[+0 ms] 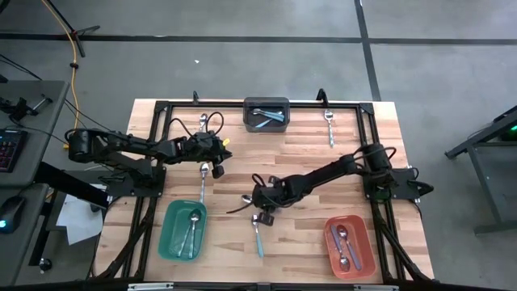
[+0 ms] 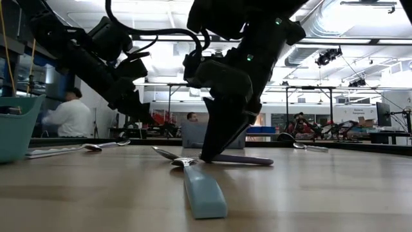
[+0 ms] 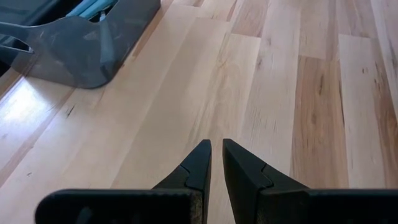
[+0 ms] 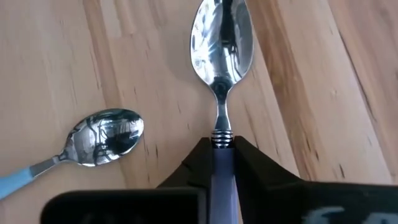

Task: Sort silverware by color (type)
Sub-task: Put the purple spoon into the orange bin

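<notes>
The right arm reaches across the surface (image 1: 404, 145) toward the green bin (image 1: 168, 242), its right tool (image 4: 222, 149) tipped down and clenched on the handle of a purple spoon (image 4: 222, 37) lying on the wood beside a blue spoon (image 4: 102, 138). The left arm extends past the green bin, its left tool (image 3: 216, 155) nearly closed, empty, near the gray bin (image 3: 87, 50).
</notes>
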Robot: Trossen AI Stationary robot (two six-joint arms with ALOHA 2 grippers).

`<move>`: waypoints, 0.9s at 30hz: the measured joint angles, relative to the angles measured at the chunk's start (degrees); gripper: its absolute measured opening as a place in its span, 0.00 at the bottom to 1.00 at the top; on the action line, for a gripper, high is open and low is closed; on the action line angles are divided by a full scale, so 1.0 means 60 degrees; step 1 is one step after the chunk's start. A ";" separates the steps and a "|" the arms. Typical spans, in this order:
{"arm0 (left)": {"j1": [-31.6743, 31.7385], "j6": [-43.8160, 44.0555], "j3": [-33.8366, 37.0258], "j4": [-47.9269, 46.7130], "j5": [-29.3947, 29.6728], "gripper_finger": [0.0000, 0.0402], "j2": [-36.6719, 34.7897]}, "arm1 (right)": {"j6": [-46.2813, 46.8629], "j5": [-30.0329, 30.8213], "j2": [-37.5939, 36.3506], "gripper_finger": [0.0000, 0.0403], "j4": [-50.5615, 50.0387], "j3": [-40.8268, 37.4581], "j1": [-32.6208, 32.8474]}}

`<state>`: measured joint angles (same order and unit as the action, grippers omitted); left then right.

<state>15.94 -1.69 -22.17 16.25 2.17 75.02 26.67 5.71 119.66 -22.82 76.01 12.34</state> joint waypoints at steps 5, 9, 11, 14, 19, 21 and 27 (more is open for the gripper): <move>0.0000 0.0000 0.0000 -0.0027 -0.0001 0.09 0.0002 | 0.0081 -0.0429 -0.0168 0.04 -0.0375 -0.0011 -0.0096; 0.0000 0.0000 0.0000 -0.0087 0.0000 0.09 0.0002 | 0.0307 -0.0480 -0.0723 0.04 -0.1056 -0.0115 -0.0070; 0.0000 0.0000 0.0000 -0.0112 0.0000 0.09 0.0003 | 0.0473 -0.0456 -0.1076 0.04 -0.1531 -0.0156 0.0001; 0.0000 0.0000 0.0000 -0.0172 0.0000 0.09 0.0003 | 0.0924 -0.0275 -0.1706 0.04 -0.2269 -0.0095 0.0165; 0.0000 0.0000 0.0000 -0.0223 0.0000 0.09 0.0002 | 0.1768 -0.0061 -0.2394 0.04 -0.3212 -0.0100 0.0589; 0.0000 0.0000 0.0000 -0.0237 0.0000 0.09 0.0002 | 0.2198 -0.0047 -0.2723 0.04 -0.3421 -0.0069 0.0814; 0.0000 0.0004 0.0000 -0.0237 0.0000 0.09 0.0004 | 0.4515 -0.0229 -0.3884 0.04 -0.4586 -0.0073 0.1862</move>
<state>15.94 -1.67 -22.17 14.83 2.17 75.05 53.75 4.34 96.35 -50.34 75.57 23.51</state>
